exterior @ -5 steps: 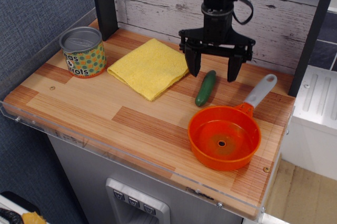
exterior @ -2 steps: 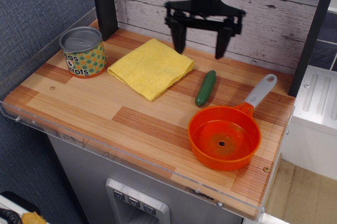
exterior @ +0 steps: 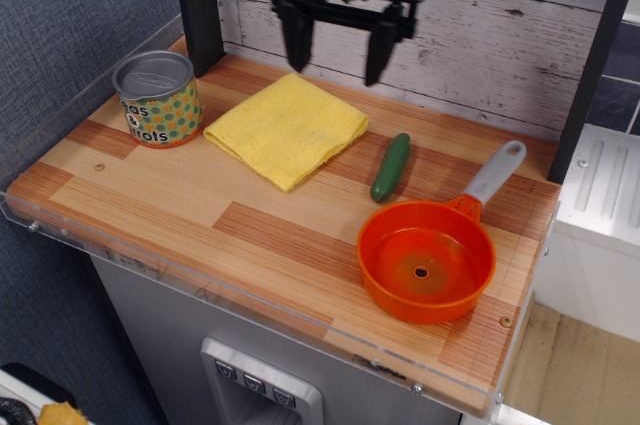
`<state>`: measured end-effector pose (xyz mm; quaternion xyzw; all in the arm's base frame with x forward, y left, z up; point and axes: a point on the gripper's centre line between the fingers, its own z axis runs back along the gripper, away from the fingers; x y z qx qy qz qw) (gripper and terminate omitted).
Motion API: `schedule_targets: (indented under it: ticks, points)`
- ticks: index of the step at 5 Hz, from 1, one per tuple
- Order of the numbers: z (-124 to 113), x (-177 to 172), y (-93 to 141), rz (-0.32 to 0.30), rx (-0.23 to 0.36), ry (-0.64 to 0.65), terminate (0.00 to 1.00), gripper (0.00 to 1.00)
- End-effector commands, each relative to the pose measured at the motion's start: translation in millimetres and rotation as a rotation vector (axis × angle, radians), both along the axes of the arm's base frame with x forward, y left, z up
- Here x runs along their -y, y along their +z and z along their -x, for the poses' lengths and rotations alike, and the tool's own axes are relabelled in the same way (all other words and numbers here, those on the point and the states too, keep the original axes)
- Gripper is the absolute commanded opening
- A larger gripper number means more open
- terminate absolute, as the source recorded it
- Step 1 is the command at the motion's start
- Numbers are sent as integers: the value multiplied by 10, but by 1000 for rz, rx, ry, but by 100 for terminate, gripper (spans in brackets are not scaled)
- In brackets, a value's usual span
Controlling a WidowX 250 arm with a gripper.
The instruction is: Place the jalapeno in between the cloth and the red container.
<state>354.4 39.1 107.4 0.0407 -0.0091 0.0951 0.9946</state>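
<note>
Small dark green jalapeno (exterior: 391,167) is lying on the wooden bench (exterior: 200,215), between yellow fuzzy cloth (exterior: 287,128) and orange-red plastic container (exterior: 426,260). Jaws are spread, empty, hanging high; they should be kept clear.

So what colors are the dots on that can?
The can has green and orange dots on a pale yellow background, seen in the only view, observation.image.
</note>
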Motion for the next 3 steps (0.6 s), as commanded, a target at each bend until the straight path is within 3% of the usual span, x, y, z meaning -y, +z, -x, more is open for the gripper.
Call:
schedule_targets:
  ticks: [1, 2, 3]
  points:
    - [75, -609, 475, -78, 110, -27, 0, 100]
    - [56, -873, 502, -91, 162, -108, 0, 100]
    - [81, -1144, 487, -115, 132, -82, 100, 100]
